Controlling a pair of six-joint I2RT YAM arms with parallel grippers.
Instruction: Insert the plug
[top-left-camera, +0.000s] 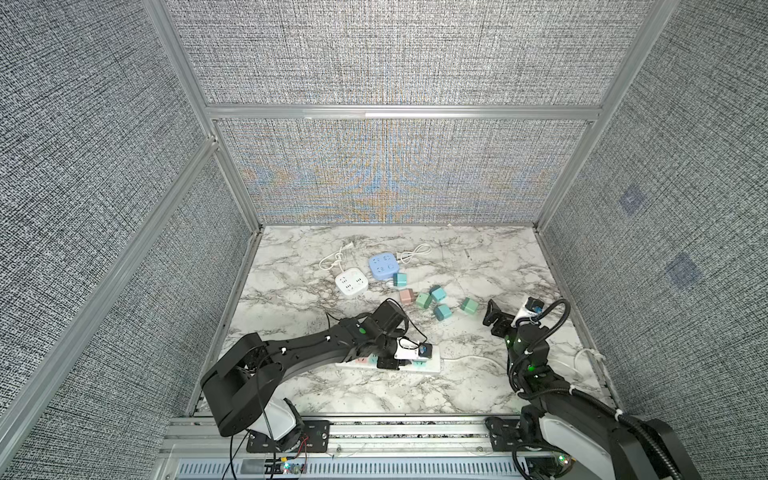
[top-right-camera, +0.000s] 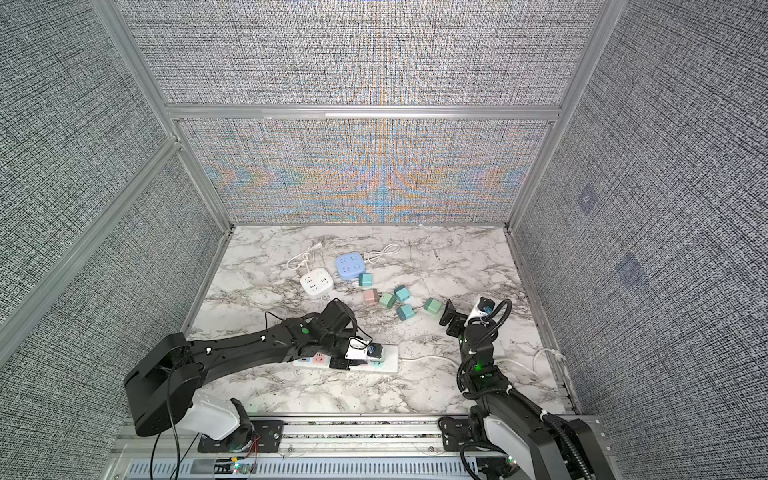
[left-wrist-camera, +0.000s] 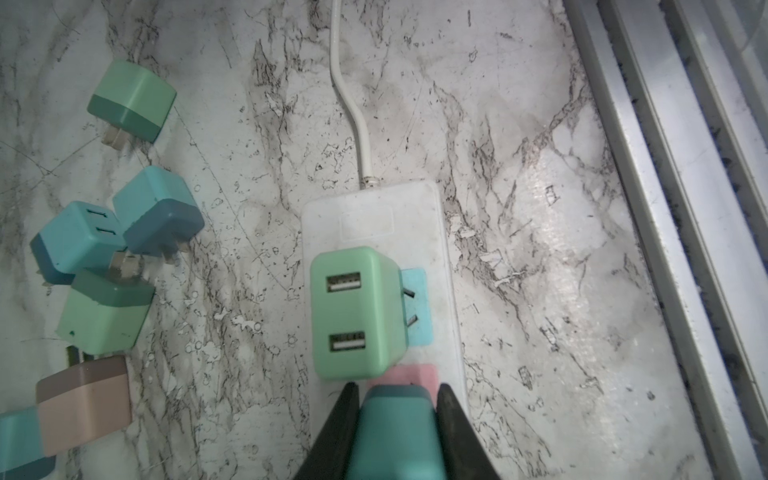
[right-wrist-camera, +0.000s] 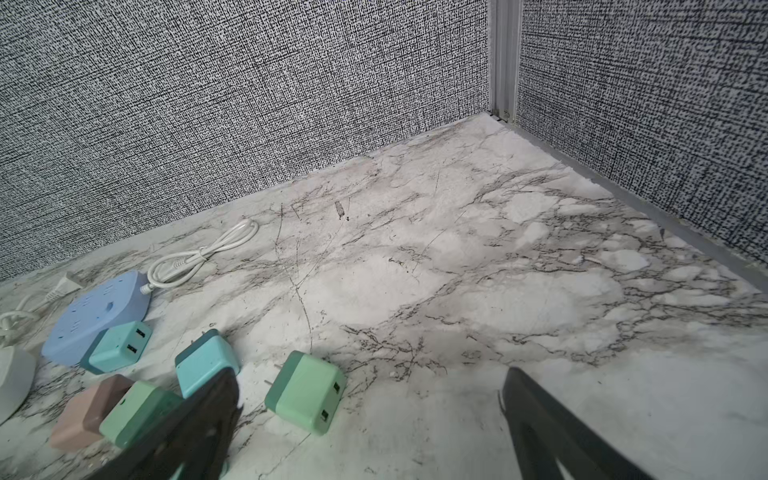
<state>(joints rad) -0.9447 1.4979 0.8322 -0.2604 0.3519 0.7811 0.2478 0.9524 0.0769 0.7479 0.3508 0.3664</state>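
Left gripper (left-wrist-camera: 397, 390) is clamped on the teal plug (left-wrist-camera: 395, 432), fingers (left-wrist-camera: 338, 432) flat on two opposite side faces. The plug sits right over the pink socket (left-wrist-camera: 415, 372) of the white power strip (left-wrist-camera: 374, 216), next to the green charger (left-wrist-camera: 353, 311) that stands by the blue socket (left-wrist-camera: 417, 307). Right gripper (right-wrist-camera: 370, 382) is spread wide and empty, well apart from the strip, near a loose green charger (right-wrist-camera: 305, 392). My read on handling: the plug is a small hard plastic cube, light, with smooth faces, so it can pivot between my pads if the prongs catch an edge. Side faces are the right hold, prongs straight down, push along the prong axis. The strip looks light too, and nothing pins it to the table (left-wrist-camera: 561, 249), so it could skid or tip under an off-centre push. Its cord (left-wrist-camera: 353, 112) runs off loose. What I can't see: the plug's prongs and the pink socket's slots are under the plug body, so alignment and depth are unknown, and I can't tell if it is seated at all. In both top views my wrist covers that part of the strip. I also can't tell whether the green charger is fully home.
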